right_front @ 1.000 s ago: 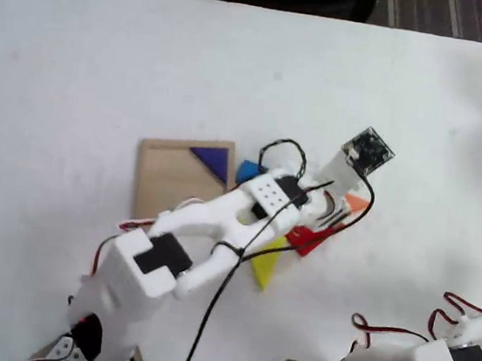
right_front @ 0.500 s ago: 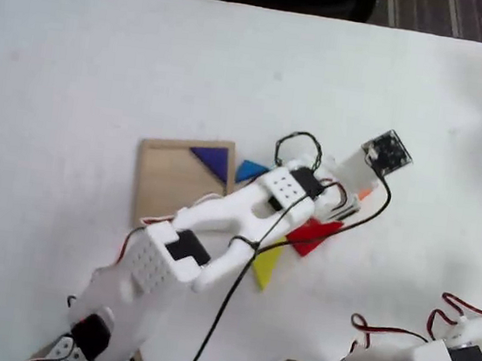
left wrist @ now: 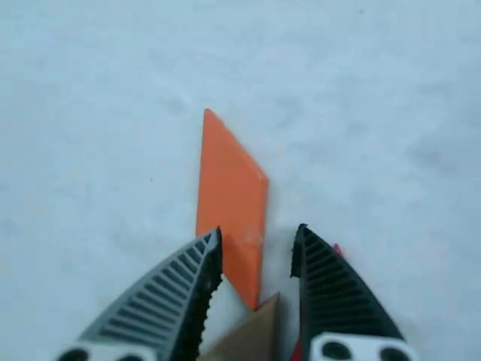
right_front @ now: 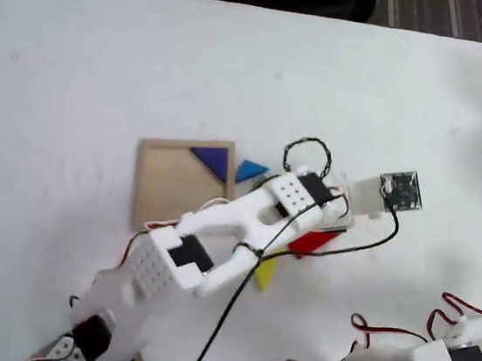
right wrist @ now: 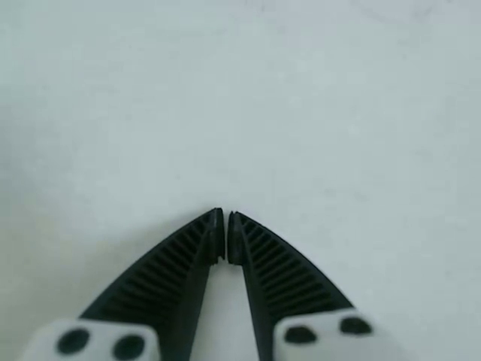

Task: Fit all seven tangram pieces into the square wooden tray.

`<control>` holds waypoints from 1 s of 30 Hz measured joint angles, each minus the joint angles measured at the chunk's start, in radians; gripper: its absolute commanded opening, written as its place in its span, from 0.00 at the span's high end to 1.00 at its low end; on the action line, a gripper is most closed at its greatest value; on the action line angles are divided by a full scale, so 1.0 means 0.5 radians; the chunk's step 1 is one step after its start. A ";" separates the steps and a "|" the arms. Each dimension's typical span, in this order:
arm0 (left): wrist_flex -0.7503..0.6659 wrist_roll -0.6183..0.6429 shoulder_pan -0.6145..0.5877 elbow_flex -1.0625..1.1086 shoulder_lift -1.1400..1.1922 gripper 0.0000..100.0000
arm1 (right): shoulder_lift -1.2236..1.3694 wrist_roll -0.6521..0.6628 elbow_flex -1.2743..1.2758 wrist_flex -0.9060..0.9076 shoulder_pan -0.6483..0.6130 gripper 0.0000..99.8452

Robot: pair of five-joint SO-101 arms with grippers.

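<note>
An orange piece, lying on the desk outside the wooden tray that holds one dark blue triangle, sits between the tips of the half-open left hand, which likely must next close and carry it over, while the right hand rests pinched shut, empty.

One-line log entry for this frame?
left gripper open over orange piece | right gripper shut over table | tray holds dark blue triangle | red piece, yellow piece, light blue piece outside tray
</note>
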 measured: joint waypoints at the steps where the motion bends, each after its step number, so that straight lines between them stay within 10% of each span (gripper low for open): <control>1: 0.000 0.000 0.000 0.000 0.000 0.82 | 0.000 0.003 0.000 0.000 0.000 0.98; 20: -0.242 0.463 0.000 -0.037 0.071 0.72 | 0.000 0.009 0.000 0.000 0.000 0.98; 30: 0.273 0.374 0.000 -0.608 0.338 0.85 | -0.025 0.058 0.031 0.034 0.000 0.98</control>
